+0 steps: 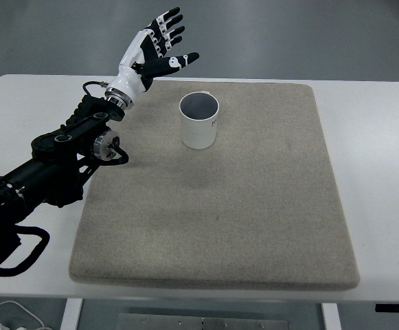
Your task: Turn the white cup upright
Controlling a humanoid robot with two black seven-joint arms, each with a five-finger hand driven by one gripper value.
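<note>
A: What lies nearest?
B: The beige mat (213, 227) on the white table (371, 144).
A: And the cup?
B: The white cup (199, 122) stands mouth-up on the mat's far part, axis vertical.
A: The hand?
B: The left hand (156, 47), fingers spread and empty, hangs beyond and left of it, nothing between

Looks like a robotics lab or test room. White table (378, 137) with plain metal frame below, a grey felt mat (254, 206) laid on it as a work surface. Bare grey floor (288, 34) beyond, smooth and glossy. Loose white cables (7, 320) trail near the table leg. A black robot arm (62, 155) reaches in over the mat.
</note>
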